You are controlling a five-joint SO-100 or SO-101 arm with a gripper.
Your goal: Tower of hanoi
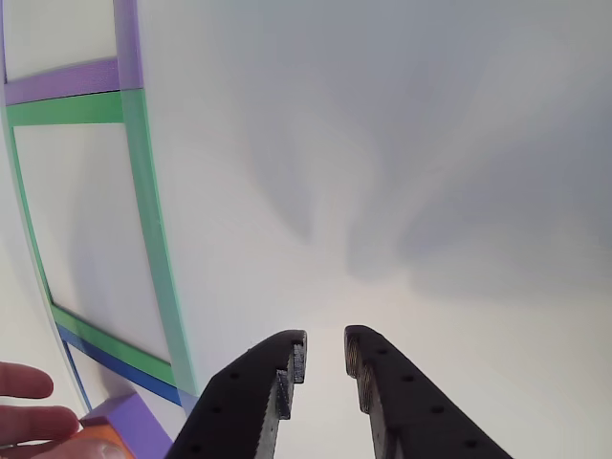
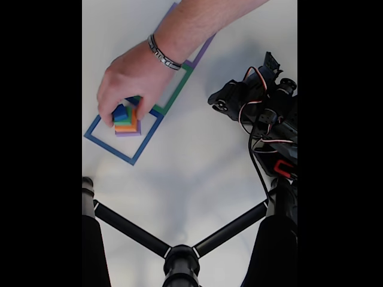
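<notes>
One stack of blocks [image 2: 126, 122] stood inside the blue tape square [image 2: 96, 138] on the white table [image 2: 197, 173] in the fixed view. Four layers could be counted from above: blue on top, then green, orange and purple at the bottom. One hand [image 2: 133, 76] (wearing one bracelet [image 2: 163, 52] at the wrist) rested its fingers on the stack, covering part of the top block.

Three tape squares ran in a row: blue, green [image 2: 178, 87] and purple [image 2: 202, 51]. The forearm hid most of the green and purple ones.

One gripper [image 1: 326, 350] appeared in the other view, its two black fingers slightly parted with a narrow gap between the tips and nothing held between them. It hung over bare table, well apart from the stack. In that view only the purple corner [image 1: 134, 417] and an orange edge of the stack showed at the lower left, cut off by the frame, with fingertips [image 1: 29, 411] beside them.

The arm [image 2: 263, 113] stood at the right of the fixed view, partly cut off. A black tripod-like stand [image 2: 179, 257] crossed the bottom.
</notes>
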